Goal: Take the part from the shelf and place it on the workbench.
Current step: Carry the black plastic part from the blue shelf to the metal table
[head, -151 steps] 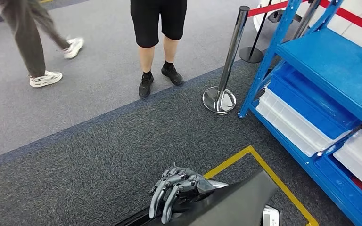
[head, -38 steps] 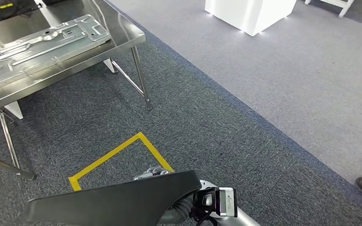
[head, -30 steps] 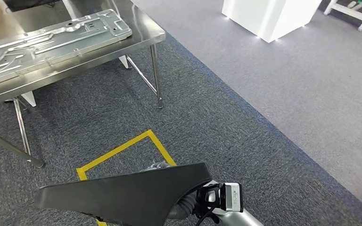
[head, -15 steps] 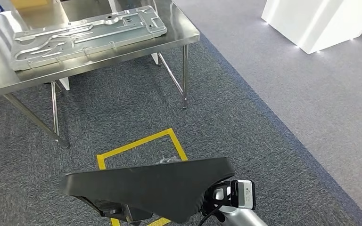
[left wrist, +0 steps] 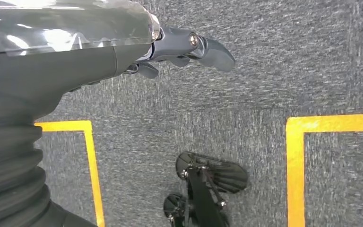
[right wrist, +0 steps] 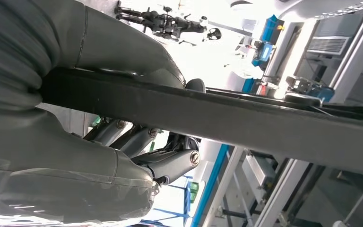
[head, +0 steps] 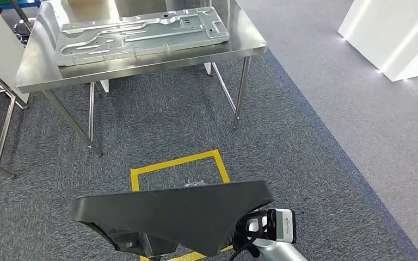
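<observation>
Here, going from the left, the left hand hangs over the dark grey carpet floor, its dark fingers loosely apart and holding nothing. In the head view, a shiny stainless-steel tabletop on thin metal legs stands in the far left part of the scene, with a large stamped silver metal panel lying flat on it. Nearer the robot, a square of yellow tape is marked on the carpet. Low in the middle, the flat black plastic part with a tapered, saddle-like outline is carried level above that square, well apart from the tabletop. The right hand grips this part from beneath, its thumb above the black edge and its darker fingers curled under it. Far to the right stands a white block.
</observation>
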